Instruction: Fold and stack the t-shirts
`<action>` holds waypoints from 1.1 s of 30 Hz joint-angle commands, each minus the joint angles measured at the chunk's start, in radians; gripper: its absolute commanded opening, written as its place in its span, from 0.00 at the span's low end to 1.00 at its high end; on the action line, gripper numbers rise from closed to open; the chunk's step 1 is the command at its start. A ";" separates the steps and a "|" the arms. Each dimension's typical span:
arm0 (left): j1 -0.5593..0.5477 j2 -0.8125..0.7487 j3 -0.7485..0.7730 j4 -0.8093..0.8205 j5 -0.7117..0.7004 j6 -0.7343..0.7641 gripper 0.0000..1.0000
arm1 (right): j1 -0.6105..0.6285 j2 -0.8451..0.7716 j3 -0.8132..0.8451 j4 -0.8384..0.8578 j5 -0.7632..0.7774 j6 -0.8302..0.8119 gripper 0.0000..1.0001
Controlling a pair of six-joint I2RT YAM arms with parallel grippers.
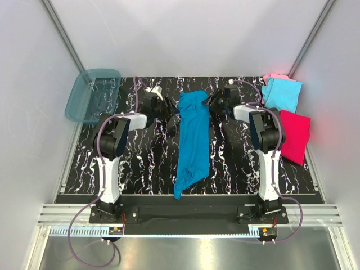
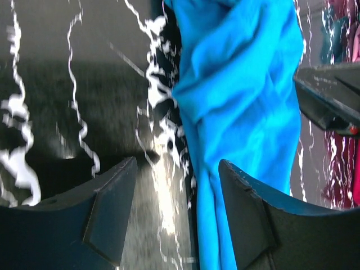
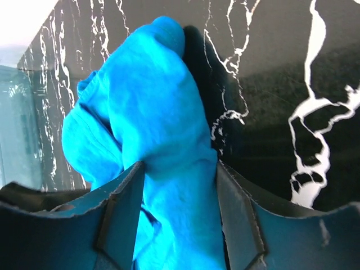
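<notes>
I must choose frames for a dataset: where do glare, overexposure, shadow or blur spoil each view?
Top external: sharp and evenly lit; only a red glow on the wall beside the magenta-red t-shirt. Left wrist: strong white glare on the table, whose marbling is smeared. Right wrist: top left corner burnt out white; the teal-blue t-shirt throws a dark shadow to its right.

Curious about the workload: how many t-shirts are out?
4: teal-blue shirt centre; cyan shirt far right, pink shirt beneath it; magenta shirt right edge. Others may hide.
</notes>
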State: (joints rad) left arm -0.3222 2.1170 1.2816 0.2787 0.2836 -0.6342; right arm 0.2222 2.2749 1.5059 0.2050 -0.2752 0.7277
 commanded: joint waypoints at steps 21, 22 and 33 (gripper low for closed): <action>0.009 0.282 0.393 -0.007 0.203 -0.211 0.07 | -0.023 0.074 0.102 0.005 -0.070 0.067 0.00; 0.009 0.287 0.410 -0.021 0.203 -0.205 0.00 | -0.023 0.075 0.125 0.002 -0.071 0.068 0.00; 0.031 0.431 0.795 -0.174 0.213 -0.242 0.00 | -0.032 0.196 0.446 -0.119 -0.121 0.065 0.00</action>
State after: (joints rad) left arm -0.3042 2.5042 1.9366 0.1478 0.4683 -0.8547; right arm 0.2005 2.4310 1.8206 0.1223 -0.3584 0.7914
